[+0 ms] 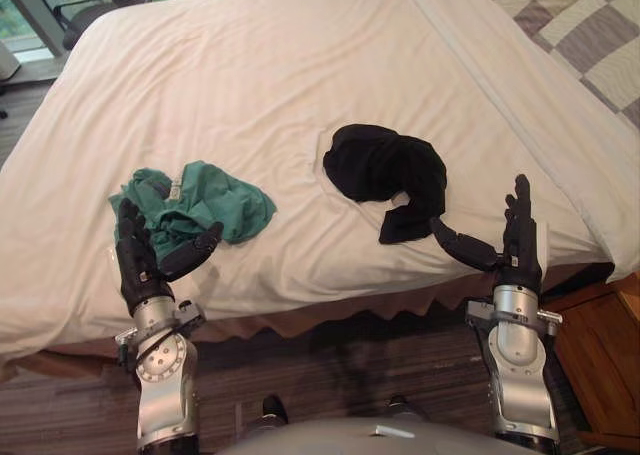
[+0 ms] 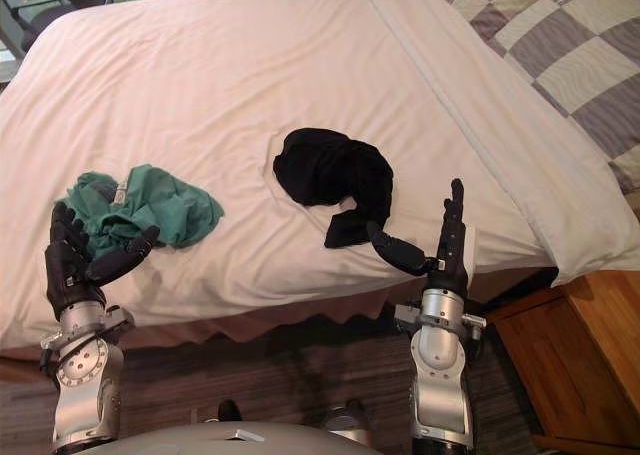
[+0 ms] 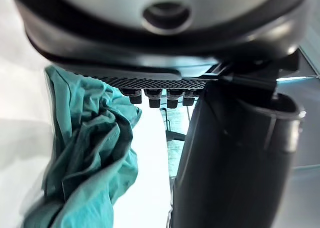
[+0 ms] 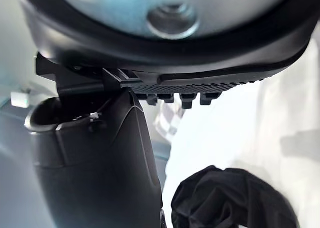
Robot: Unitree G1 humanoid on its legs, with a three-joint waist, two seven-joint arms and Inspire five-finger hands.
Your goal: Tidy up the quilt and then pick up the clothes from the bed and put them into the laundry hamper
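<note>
A crumpled green garment (image 1: 200, 207) lies on the white quilt (image 1: 260, 85) near the bed's front left edge. A black garment (image 1: 388, 172) is heaped near the front middle-right, one end trailing toward the edge. My left hand (image 1: 138, 260) hovers open at the bed's edge, just in front of the green garment (image 3: 90, 153), holding nothing. My right hand (image 1: 515, 243) is raised open at the front right, thumb pointing toward the black garment (image 4: 230, 198), apart from it.
A checkered pillow or cover (image 1: 585, 25) lies at the bed's far right. A wooden bedside cabinet (image 1: 600, 355) stands at the lower right. A chair (image 1: 95, 5) and window are beyond the bed's far left corner.
</note>
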